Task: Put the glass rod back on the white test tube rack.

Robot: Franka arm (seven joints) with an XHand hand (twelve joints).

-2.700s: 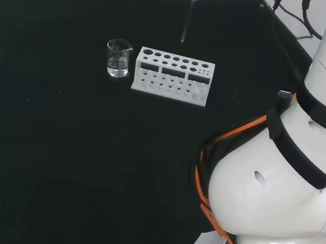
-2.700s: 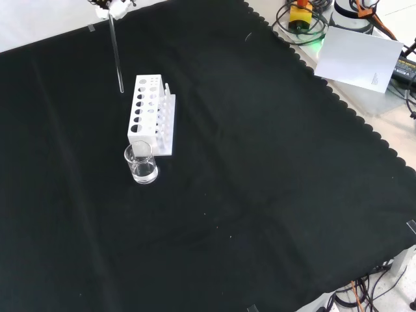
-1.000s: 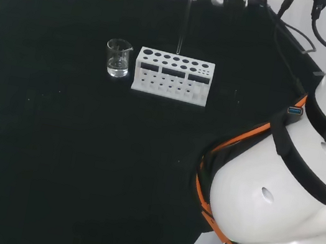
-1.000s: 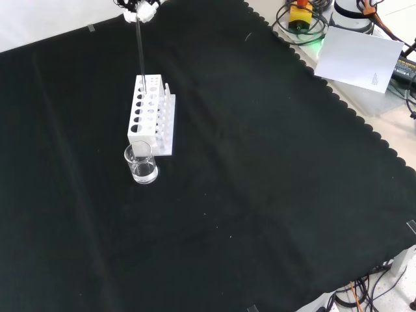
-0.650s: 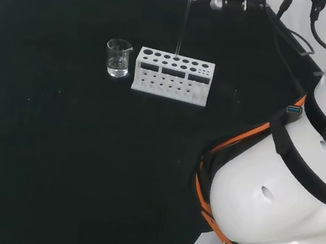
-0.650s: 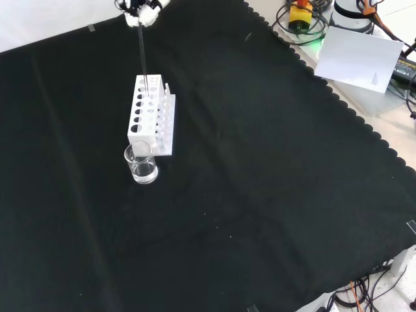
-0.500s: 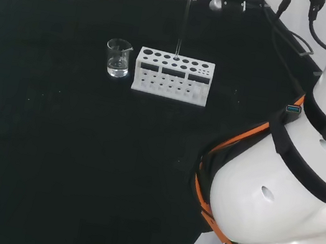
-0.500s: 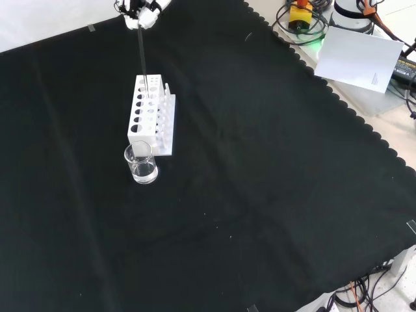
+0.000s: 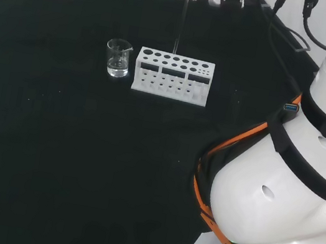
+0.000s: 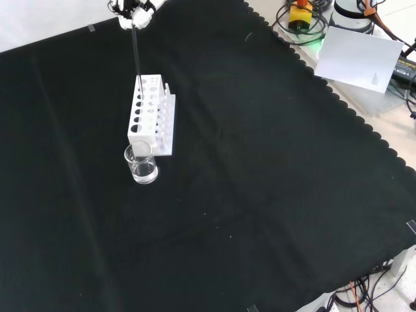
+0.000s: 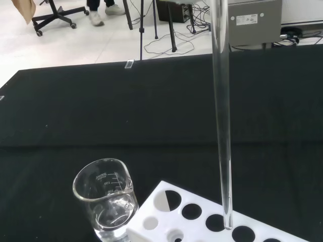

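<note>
On the black-clothed surface (image 10: 260,162), the white test tube rack (image 9: 173,75) stands beside a small beaker (image 9: 118,58). A long, clear, straight glass rod (image 11: 222,121) is pinched upright by the hand (image 10: 133,12)'s curled fingers (image 10: 123,21), its tip at a rack hole.

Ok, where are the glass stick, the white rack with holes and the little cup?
glass rod (image 11: 222,126), wrist view, middle of its shaft
white test tube rack (image 9: 170,85), head view, front wall
beaker (image 10: 142,164), front view, clear side wall

One white test tube rack (image 9: 173,76) is standing on the black cloth (image 9: 54,128). One glass beaker (image 9: 118,58) is sitting beside the rack. One glass rod (image 9: 182,21) is hanging above the rack.
</note>
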